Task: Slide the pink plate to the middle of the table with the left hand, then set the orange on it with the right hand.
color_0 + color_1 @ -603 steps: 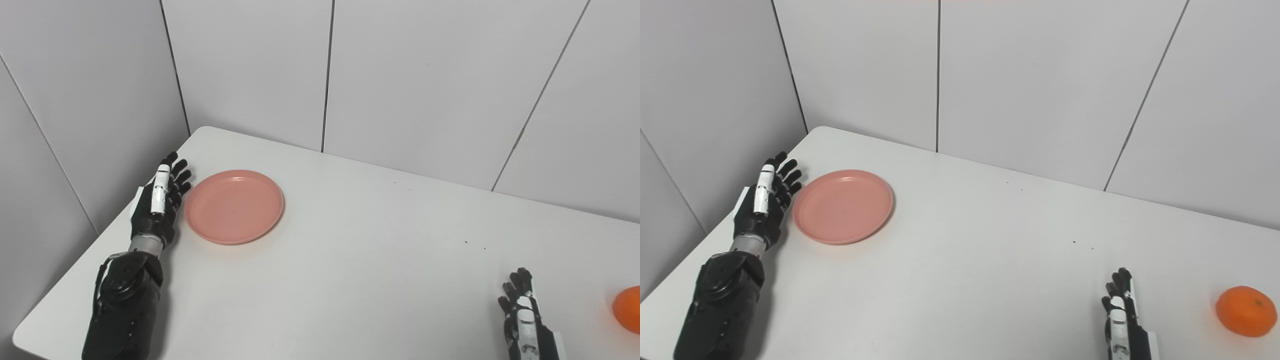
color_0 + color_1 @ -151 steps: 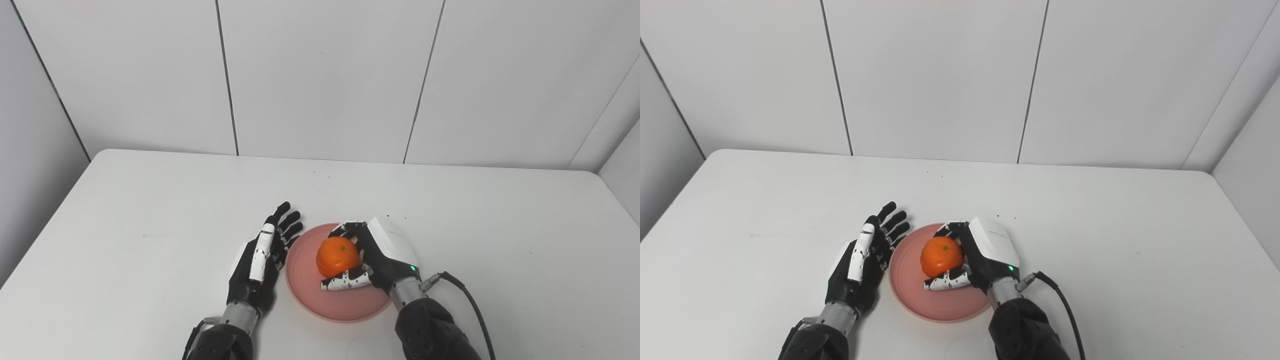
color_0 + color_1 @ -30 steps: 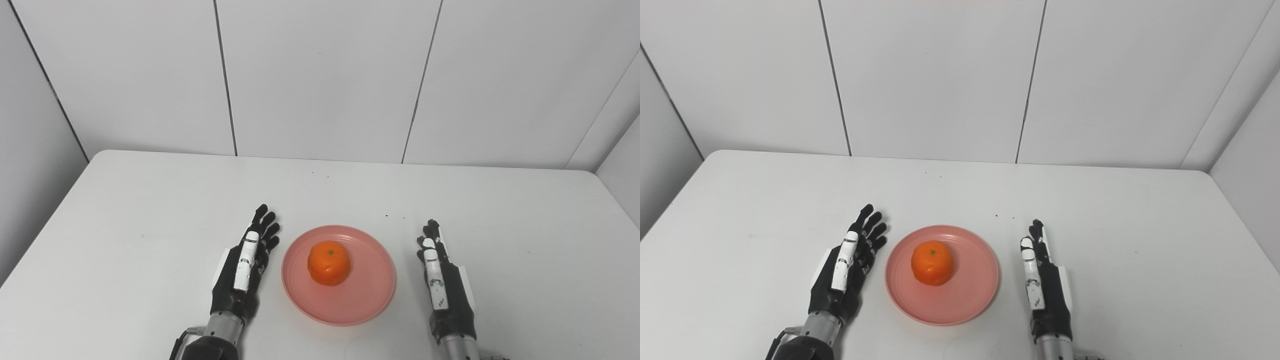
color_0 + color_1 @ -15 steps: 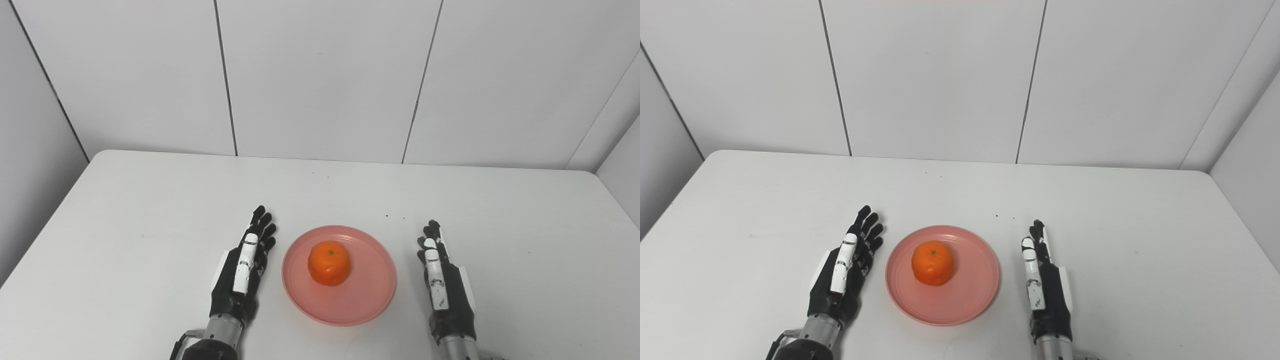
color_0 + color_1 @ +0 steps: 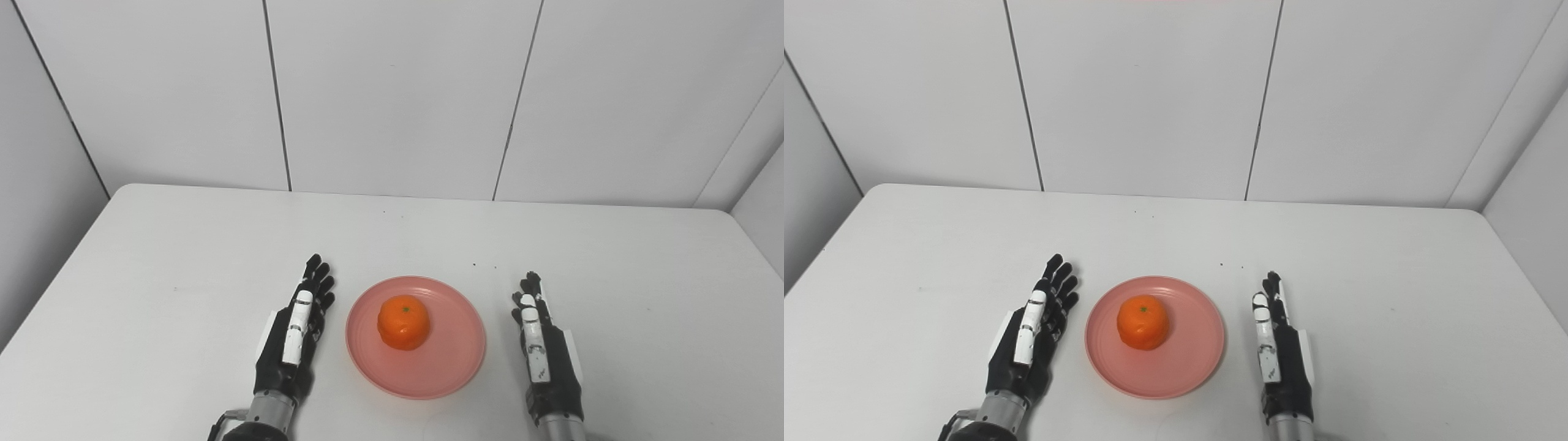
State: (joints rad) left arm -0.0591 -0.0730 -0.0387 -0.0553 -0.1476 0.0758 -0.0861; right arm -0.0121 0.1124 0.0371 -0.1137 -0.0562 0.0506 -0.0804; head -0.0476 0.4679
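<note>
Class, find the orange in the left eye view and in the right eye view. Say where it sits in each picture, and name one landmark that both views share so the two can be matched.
Left eye view: the orange lies just right of the picture's centre line, low in the frame.
Right eye view: the orange lies left of centre, at the same height.
Shared landmark: the pink plate it rests on, between the left hand and the right hand.
</note>
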